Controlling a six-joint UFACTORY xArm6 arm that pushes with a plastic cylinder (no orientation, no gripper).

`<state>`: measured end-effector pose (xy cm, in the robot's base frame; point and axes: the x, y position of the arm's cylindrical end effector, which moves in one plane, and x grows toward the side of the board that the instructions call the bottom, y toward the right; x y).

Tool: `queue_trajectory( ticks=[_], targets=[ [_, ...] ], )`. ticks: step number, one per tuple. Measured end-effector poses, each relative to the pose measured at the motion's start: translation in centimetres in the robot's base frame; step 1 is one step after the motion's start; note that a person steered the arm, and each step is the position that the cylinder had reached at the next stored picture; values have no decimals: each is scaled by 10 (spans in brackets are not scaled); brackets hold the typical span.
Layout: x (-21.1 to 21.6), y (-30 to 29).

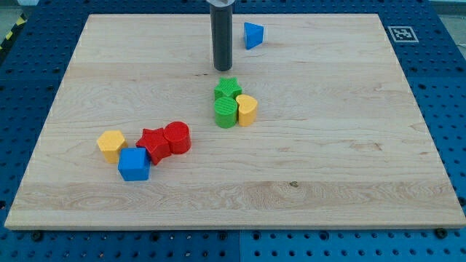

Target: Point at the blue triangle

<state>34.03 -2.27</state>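
The blue triangle (253, 35) lies near the view's top, just right of centre, on the wooden board (349, 145). My rod comes down from the top edge, and my tip (222, 69) rests on the board to the left of and below the triangle, a short gap apart. A green star-shaped block (228, 89) sits just below the tip.
A green cylinder (226, 113) and a yellow block (247, 110) sit below the green star. At the lower left are a yellow block (111, 145), a blue cube (134, 164), a red star-shaped block (153, 143) and a red cylinder (177, 137). A marker tag (401, 33) sits at the top right.
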Motion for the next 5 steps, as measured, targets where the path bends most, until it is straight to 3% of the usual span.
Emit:
queue_trajectory(
  ticks=[5],
  targets=[
    [-21, 0]
  ],
)
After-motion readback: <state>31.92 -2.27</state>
